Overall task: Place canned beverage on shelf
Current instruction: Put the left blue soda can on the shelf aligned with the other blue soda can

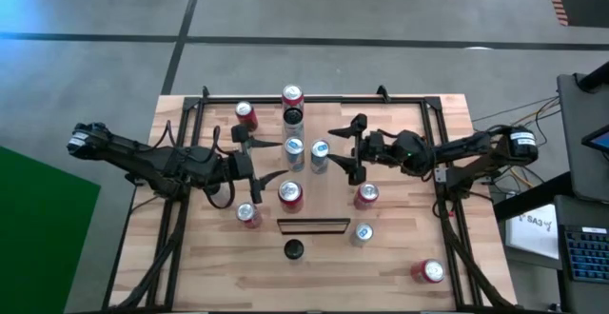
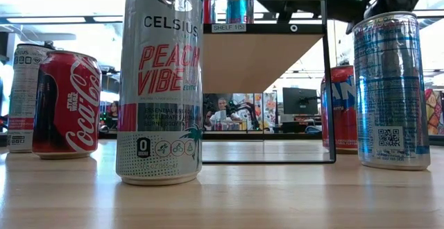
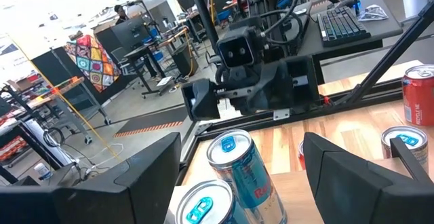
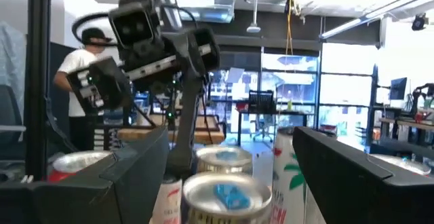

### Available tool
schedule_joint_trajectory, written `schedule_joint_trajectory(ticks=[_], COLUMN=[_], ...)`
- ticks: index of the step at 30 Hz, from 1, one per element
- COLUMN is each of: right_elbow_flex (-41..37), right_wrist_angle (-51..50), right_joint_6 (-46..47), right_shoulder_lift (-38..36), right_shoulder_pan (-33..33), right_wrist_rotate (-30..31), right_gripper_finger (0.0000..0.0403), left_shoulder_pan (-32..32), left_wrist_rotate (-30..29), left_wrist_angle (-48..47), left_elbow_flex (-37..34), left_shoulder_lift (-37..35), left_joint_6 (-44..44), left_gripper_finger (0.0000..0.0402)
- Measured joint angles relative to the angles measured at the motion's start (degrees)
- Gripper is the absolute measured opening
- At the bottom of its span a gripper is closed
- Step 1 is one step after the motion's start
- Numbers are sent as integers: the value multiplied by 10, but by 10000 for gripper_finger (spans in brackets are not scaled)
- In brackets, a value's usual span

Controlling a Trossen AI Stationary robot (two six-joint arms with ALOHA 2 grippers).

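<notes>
The shelf point(image 1: 326, 205) is a raised light wood board running from its dark near end point(image 1: 313, 225) toward the far edge; the low view shows its underside point(image 2: 263, 55). Several cans stand on it, among them two blue-topped cans point(image 1: 294, 149) point(image 1: 320, 152). My left gripper point(image 1: 279, 159) is open and empty just left of these two cans, which show ahead of its fingers in the left wrist view point(image 3: 237, 159). My right gripper point(image 1: 333, 148) is open and empty just right of them point(image 4: 227, 193). The two grippers face each other across the cans.
On the table stand red cans point(image 1: 245, 114) point(image 1: 248, 214) point(image 1: 366, 195), a silver can point(image 1: 363, 233) and a dark-topped tall can point(image 1: 294, 248); a red can point(image 1: 428, 271) stands near the right corner. A black frame point(image 1: 190, 114) rims the table. A person point(image 4: 78, 95) stands beyond it.
</notes>
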Motion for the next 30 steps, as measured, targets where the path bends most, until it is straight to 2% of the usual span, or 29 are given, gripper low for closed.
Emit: schedule_joint_trajectory(ticks=[4,7,16,23,30], right_elbow_flex=[0,0,0,0,0], right_wrist_angle=[-67,-151,-348,-466,-461], right_joint_6=[16,27,14,27,43], right_shoulder_lift=[-46,-91,-204,-209,-165], right_shoulder_pan=[0,0,0,0,0], right_wrist_rotate=[0,0,0,0,0], right_gripper_finger=[292,255,28,9,9], left_shoulder_pan=[0,0,0,0,0], left_wrist_rotate=[0,0,0,0,0], left_wrist_angle=[0,-1,-3,-3,-3], left_elbow_flex=[0,0,0,0,0], left_shoulder_lift=[0,0,0,0,0], left_joint_6=[-8,-10,-11,-12,-12], left_gripper_finger=[276,276,276,276,276])
